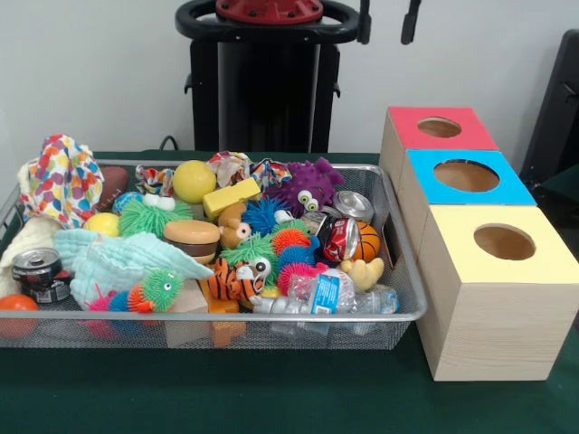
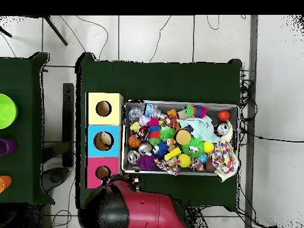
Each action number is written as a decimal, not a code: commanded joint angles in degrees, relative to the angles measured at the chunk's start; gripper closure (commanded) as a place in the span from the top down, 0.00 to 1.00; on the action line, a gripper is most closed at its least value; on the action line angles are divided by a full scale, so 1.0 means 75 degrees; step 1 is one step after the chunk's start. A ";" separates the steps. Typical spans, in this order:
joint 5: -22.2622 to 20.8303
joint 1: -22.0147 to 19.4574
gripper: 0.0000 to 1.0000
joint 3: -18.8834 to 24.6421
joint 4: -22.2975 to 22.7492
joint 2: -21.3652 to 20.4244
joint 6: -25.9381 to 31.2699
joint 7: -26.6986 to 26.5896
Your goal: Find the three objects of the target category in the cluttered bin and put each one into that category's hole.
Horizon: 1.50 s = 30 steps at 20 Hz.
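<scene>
The wire-mesh bin (image 1: 409, 312) sits on the green table (image 1: 271, 398), crammed with clutter. Near its front lies the striped orange tiger (image 1: 231, 280), the tan dog (image 1: 233, 231) behind it, the yellow duck (image 1: 364, 271) rightward. The red-topped box's hole (image 1: 440, 127) is unoccupied. The pincer's (image 1: 389, 23) fingers hang apart, holding nothing

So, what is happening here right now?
Nothing is being handled yet. The Sawyer arm is drawn back at its base, and only dark gripper tips show at the top of the front view. The wire-mesh bin is full of clutter. The orange tiger, the tan dog and the yellow duck-like toy all lie inside it. Beside the bin stand three boxes; the red-topped box's hole looks empty.
</scene>
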 commanded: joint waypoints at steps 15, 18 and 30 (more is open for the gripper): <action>-0.1150 -0.2293 1.00 0.2550 -0.1349 0.2192 -0.0006 -0.1463; -0.1220 -0.2456 1.00 0.2811 -0.1263 0.2199 0.0015 -0.1332; -0.1707 -0.2768 1.00 0.3383 -0.1574 0.2445 0.0148 -0.1007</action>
